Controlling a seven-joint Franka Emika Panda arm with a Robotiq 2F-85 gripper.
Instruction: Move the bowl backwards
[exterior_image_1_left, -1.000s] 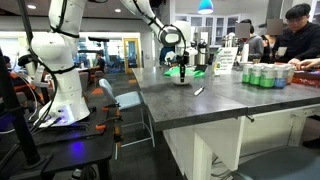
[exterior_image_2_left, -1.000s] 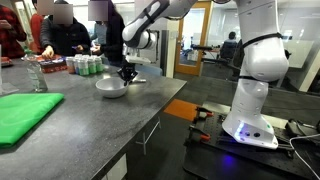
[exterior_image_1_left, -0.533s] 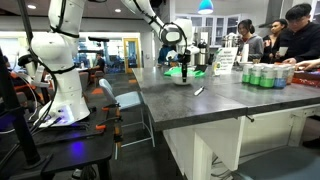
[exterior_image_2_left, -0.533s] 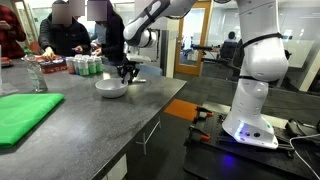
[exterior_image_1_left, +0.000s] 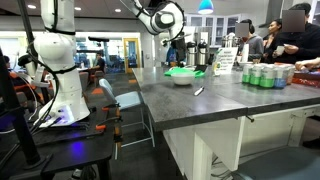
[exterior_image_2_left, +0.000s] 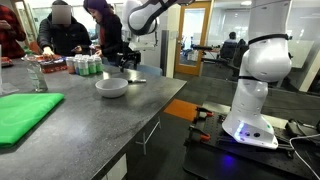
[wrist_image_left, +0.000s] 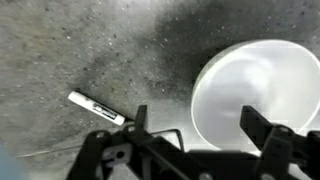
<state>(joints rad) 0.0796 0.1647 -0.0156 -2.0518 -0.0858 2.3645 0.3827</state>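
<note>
The robot's pincer (wrist_image_left: 195, 118) is hovering spread and empty above a small, shallow, round white bowl (wrist_image_left: 262, 90). The bowl is resting upright on the dark grey speckled desk (wrist_image_left: 50, 45), near a white marker pen (wrist_image_left: 97, 107). The wide jaws are standing clear of the rim, which suggests the bowl is being left where it sits.

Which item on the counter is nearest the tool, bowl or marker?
The white bowl, partly under the tool in the wrist view; the marker lies off to one side.
</note>
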